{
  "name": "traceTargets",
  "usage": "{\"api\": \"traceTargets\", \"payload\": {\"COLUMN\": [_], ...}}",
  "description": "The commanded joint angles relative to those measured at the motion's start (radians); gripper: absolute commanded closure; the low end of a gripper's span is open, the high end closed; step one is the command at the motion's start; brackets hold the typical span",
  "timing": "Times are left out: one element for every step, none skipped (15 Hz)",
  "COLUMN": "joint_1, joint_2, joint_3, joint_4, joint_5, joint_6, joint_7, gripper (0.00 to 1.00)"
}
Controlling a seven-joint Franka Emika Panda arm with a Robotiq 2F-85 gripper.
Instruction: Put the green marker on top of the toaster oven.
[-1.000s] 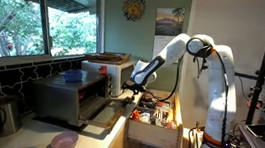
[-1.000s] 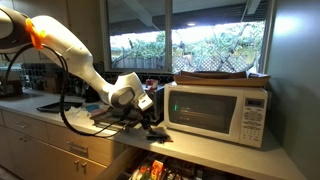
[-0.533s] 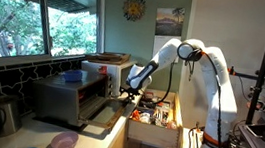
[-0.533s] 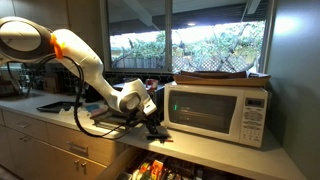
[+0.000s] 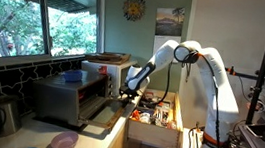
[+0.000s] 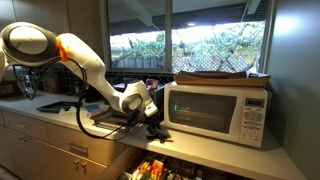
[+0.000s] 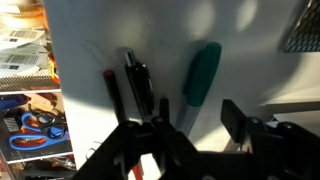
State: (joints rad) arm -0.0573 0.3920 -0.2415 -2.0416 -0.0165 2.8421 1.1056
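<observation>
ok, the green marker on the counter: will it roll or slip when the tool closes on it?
The green marker looks like a slim, rounded barrel lying flat on the smooth white counter, so a nudge would probably roll it. It seems rigid and light, likely easy to lift. Its glossy surface may slip between the fingers of the tool if pinched off-centre.

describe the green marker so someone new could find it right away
In the wrist view, look at the white counter surface just ahead of the gripper. Several pens lie there side by side; the green marker is the fat teal one, unlike the dark pens beside it.
</observation>
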Motion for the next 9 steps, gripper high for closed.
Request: {"api": "traceTargets", "payload": {"joint_1": [0.03,0.03,0.029,0.026,0.025,0.025,0.025,0.027,0.035], "joint_2": [0.02,0.02,0.021,0.022,0.021,0.019,-0.006,-0.018,-0.088], "joint_3": [-0.03,-0.029,-0.029,-0.025,-0.024,-0.023,-0.02,-0.02,-0.029], "joint_4": [0.029,0.032,0.035,0.039,0.041,0.043,0.029,0.021,-0.027], "joint_5": [0.02,0.022,0.023,0.026,0.027,0.028,0.029,0.028,0.01], "joint_6": [-0.061,-0.07,-0.077,-0.086,-0.092,-0.095,-0.093,-0.091,-0.07], "joint_7": [0.01,0.008,0.009,0.006,0.005,0.006,-0.004,-0.007,-0.017], "gripper": [0.7,0.79,0.88,0.96,0.99,0.96,0.94,0.94,0.94]}}
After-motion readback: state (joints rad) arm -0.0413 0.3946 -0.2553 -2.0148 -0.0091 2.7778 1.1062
